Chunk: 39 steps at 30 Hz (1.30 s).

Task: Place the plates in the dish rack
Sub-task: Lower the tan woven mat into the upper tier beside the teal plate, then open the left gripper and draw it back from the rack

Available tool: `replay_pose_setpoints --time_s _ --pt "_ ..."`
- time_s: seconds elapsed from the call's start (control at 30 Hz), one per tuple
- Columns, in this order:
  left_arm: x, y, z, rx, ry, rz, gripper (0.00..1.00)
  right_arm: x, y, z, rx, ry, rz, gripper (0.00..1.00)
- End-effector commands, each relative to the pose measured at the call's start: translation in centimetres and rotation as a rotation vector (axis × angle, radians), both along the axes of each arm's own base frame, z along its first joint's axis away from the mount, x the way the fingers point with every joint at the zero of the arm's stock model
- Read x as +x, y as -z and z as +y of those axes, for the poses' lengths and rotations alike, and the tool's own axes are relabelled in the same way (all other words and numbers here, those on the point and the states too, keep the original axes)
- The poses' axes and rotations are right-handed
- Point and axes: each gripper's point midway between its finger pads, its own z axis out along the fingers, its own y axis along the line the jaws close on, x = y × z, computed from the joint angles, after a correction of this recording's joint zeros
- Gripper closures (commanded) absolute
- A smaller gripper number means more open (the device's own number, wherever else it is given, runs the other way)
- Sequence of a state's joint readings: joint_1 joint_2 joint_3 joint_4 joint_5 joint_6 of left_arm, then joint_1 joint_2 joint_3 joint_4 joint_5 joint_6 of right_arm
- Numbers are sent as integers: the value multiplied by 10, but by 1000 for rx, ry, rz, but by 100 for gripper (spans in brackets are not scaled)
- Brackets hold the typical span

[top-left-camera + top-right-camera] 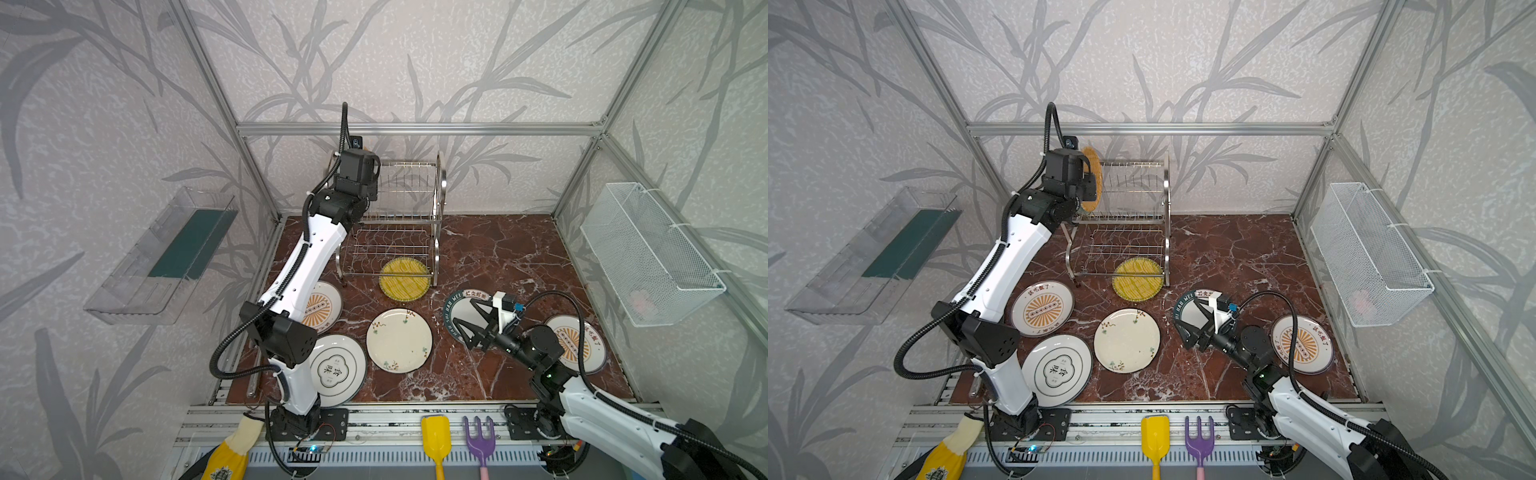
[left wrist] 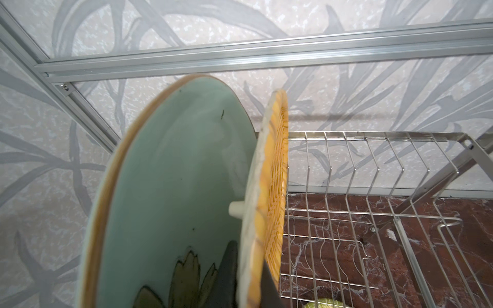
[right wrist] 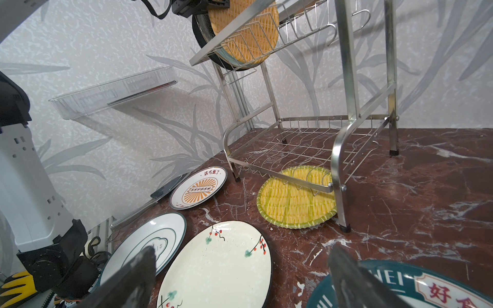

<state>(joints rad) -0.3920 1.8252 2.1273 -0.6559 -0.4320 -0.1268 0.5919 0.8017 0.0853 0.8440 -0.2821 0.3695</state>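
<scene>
these plates are stiff glazed ceramic, likely heavy, slippery and quick to chip, so pinch each one by its rim. your left gripper point(image 2: 249, 277) does that now, its jaws closed thin on the edge of the orange plate point(image 2: 274, 186), which stands upright in the upper tier of the rack point(image 1: 439, 195) just beside the teal plate point(image 2: 173, 200) and the black plate point(image 3: 201, 34), while the lower tier is bare. your right gripper point(image 1: 473, 326) hangs spread wide and empty over the teal-rimmed plate point(image 1: 461, 305), which lies flat on the table point(image 1: 498, 249) with five others, the yellow plate point(image 1: 404, 278) partly under the rack's front.
</scene>
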Motion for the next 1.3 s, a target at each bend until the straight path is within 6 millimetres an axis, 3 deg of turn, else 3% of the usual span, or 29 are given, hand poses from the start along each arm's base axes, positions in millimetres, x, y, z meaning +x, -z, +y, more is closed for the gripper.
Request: replay_pose_setpoints --time_s 0.0,0.2,0.4,0.63,0.8,1.07,1.27 --pt "1 -17 -11 -30 29 -46 88 2 -24 0 37 9 -50 1" --pt "1 -16 -11 -30 27 -46 87 3 -22 0 33 16 -48 1" --pt "-3 -23 -10 -30 25 -61 71 4 -23 -1 33 21 -45 1" --pt "-8 -32 -6 -36 19 -78 64 4 -22 -2 32 26 -43 1" --pt "-17 -47 -4 -50 24 -108 55 4 -22 -2 33 29 -41 1" --pt "-36 -78 -3 -105 61 -157 29 5 -21 -4 32 39 -38 1" --pt "-58 -107 -17 -215 177 -199 21 5 -22 -5 36 46 -37 1"
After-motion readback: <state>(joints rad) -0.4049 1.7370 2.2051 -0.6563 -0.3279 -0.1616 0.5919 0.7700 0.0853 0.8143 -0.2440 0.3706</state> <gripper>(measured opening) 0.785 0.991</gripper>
